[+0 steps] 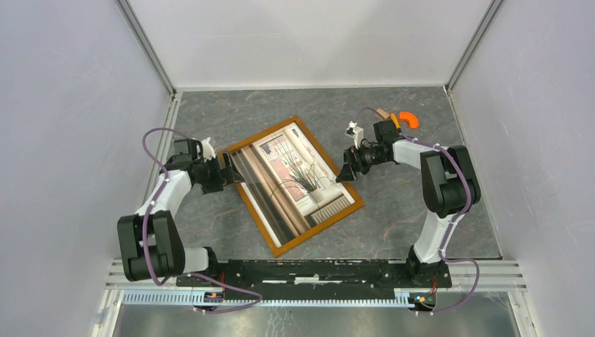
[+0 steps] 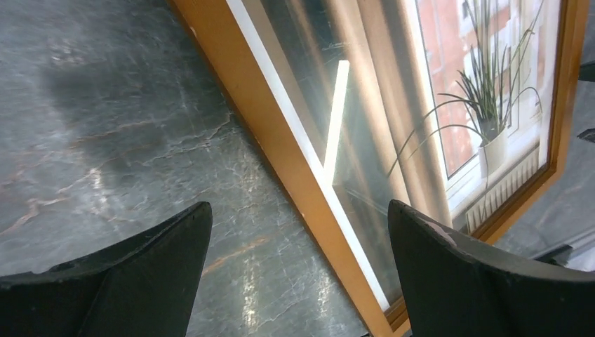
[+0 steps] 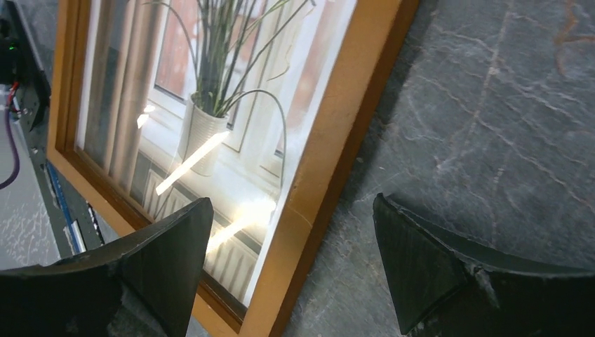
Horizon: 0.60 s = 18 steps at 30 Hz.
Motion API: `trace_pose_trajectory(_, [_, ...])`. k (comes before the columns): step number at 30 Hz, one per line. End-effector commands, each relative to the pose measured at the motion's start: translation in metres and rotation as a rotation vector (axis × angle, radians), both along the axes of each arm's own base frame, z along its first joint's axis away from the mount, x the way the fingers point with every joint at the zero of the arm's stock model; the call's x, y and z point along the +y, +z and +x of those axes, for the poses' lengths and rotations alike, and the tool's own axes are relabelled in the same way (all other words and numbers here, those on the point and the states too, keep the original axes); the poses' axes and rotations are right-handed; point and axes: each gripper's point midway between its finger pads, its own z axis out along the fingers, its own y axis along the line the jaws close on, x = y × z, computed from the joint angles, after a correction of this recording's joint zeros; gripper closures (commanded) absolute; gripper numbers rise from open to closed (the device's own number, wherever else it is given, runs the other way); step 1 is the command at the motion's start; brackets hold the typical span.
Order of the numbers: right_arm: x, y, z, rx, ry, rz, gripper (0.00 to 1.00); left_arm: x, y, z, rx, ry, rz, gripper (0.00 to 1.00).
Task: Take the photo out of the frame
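Both wide open w/ nothing held, left gripper (image 1: 228, 170) & right gripper (image 1: 346, 170) bracket opposite edges of the thin orange-brown wooden frame (image 1: 248, 203), lying face-up on the grey marbled table (image 1: 393, 232) w/ the window-and-plant photo print (image 1: 295, 179) inside; I'd pinch both rails evenly, lift level, then flip for back access.

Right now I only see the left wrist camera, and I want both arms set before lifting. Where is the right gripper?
Observer: The right gripper sits astride the long edge of the frame, opposite the left gripper.
Operator: Is it holding anything?
Observer: No. Its jaws are wide open, one over the photo and the other over the table. I cannot tell whether they touch.
Operator: How does the frame lie overall?
Observer: Flat and face up, turned diagonally, with one corner pointing at the far side of the table.
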Motion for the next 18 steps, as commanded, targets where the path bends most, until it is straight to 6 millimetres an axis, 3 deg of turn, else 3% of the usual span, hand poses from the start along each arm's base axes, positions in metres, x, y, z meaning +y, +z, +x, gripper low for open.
trace_pose_trajectory(1, [-0.008,-0.040,-0.052,0.189,0.023,-0.048,0.08,-0.014,-0.016,0.015,0.009,0.030,-0.116,0.00])
trace_pose_trajectory(4, [-0.010,-0.049,-0.072,0.234,0.048,-0.054,0.09,-0.016,-0.038,0.017,0.065,0.026,-0.134,0.00])
trace_pose_trajectory(8, [-0.013,-0.056,-0.097,0.290,0.072,-0.053,0.10,-0.023,-0.046,0.035,0.050,0.018,-0.168,0.00])
trace_pose_trajectory(14, [-0.018,-0.060,-0.142,0.373,0.115,-0.033,0.09,-0.053,-0.054,0.072,0.023,-0.073,-0.154,0.00])
trace_pose_trajectory(18, [-0.025,-0.060,-0.156,0.373,0.137,-0.064,0.10,-0.079,-0.058,0.096,0.023,-0.118,-0.150,0.00])
